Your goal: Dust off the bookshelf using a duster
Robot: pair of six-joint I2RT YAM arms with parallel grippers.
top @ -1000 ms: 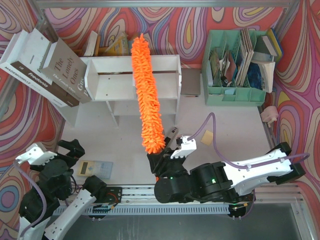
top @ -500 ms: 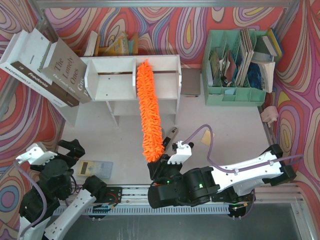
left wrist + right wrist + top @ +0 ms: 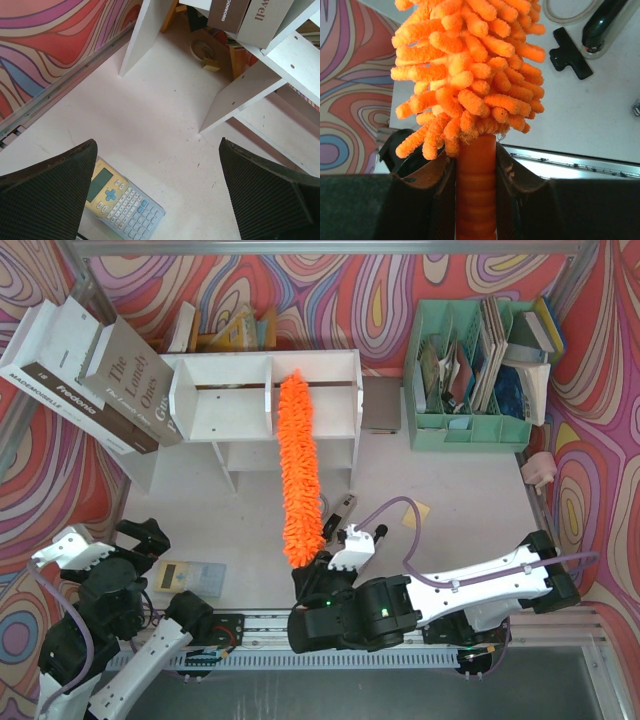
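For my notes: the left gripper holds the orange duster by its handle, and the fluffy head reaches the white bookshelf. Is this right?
Wrong arm: the right gripper holds the duster by its handle, as the right wrist view shows. The fluffy head does reach the bookshelf.

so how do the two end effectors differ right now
The left end effector stands wide open and holds nothing. The right end effector is shut on the handle of the duster. The left one hangs back at the near left, above a calculator. The right one sits near the middle and aims the duster at the bookshelf, with its fluffy tip over the shelf top in the top view. Both have dark fingers.
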